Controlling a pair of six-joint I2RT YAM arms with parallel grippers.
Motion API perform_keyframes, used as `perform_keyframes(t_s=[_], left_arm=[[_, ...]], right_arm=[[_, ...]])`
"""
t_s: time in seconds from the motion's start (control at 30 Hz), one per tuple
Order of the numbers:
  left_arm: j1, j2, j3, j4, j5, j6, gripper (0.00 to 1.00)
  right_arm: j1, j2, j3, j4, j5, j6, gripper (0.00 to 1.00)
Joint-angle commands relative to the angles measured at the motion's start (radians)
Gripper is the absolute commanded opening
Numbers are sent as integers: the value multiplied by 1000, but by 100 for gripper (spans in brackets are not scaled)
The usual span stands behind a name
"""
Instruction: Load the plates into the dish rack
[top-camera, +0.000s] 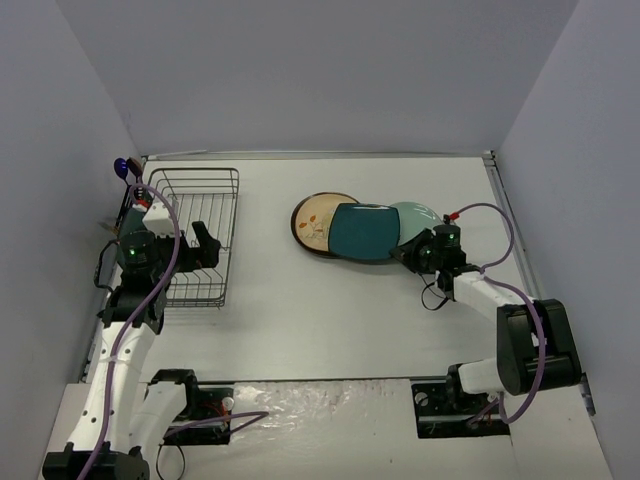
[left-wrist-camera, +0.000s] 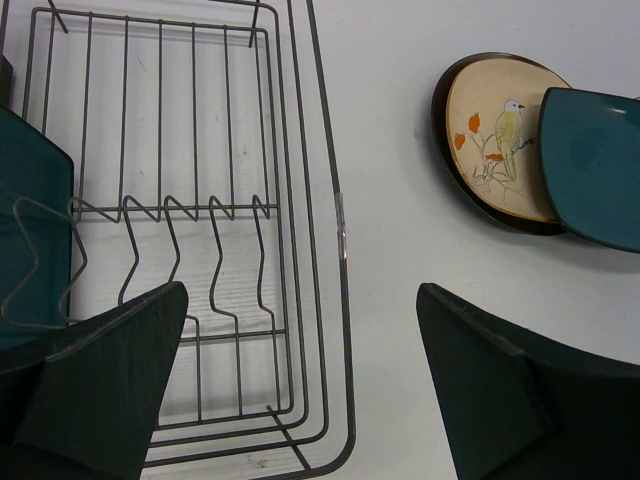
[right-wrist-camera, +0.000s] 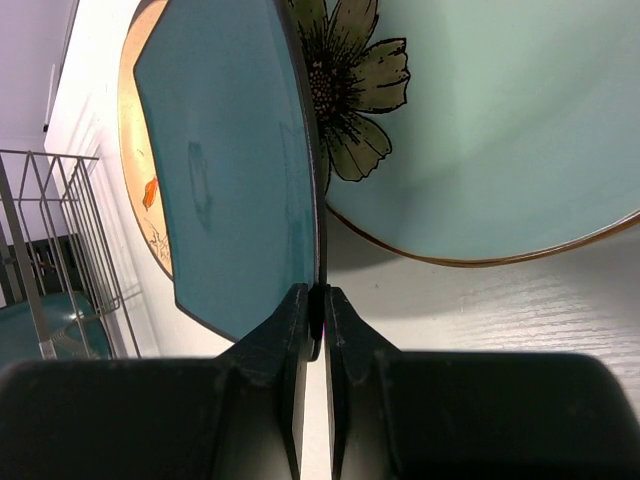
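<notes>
Teal rounded-square plate (right-wrist-camera: 230, 170) is pinched at its rim by the right gripper (right-wrist-camera: 312, 302) for lifting; the left gripper (left-wrist-camera: 302, 300) is held wide apart.

Soft, even white light; wrist views blur close up.
From above, the bench (top-camera: 330, 320) is bright and nearly washed out, with only faint shadows beside the dish rack (top-camera: 237, 230). In the right wrist view the right hand (right-wrist-camera: 315, 300) is dark and soft-edged, the teal plate (right-wrist-camera: 230, 180) carries a dull sheen, and a grey shadow lies under the mint plate (right-wrist-camera: 500, 120). The left wrist view shows rack wires crisp, the left hand (left-wrist-camera: 300, 290) dark, slightly soft.
</notes>
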Motion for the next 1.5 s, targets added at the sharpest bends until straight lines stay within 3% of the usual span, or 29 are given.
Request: perform_keyframes(t_s=[0.0,0.17,0.5,0.77,0.93,1.3,1.47], left_arm=[[-2,11,43,56,15,-15,97],[-2,16,44,54,19,-17,97],[-2,30,44,53,26,-15,97],[-1,38,46,54,33,-18,97],[-2,38,44,52,33,-17,97],[-2,38,43,48,31,-16,97],[-2,42,46,46,31,-15,97]], right_arm=[[-9,-23,-8,61,-25,-63,10],[-12,-3,-12,88,-42,-83,17],[-25,48,45,81,-61,-177,43],[-45,72,118,40,-23,-310,51],[-61,132,150,66,-60,-350,71],[-125,312,142,346,-315,-301,73],[-125,370,161,374,-367,-283,72]])
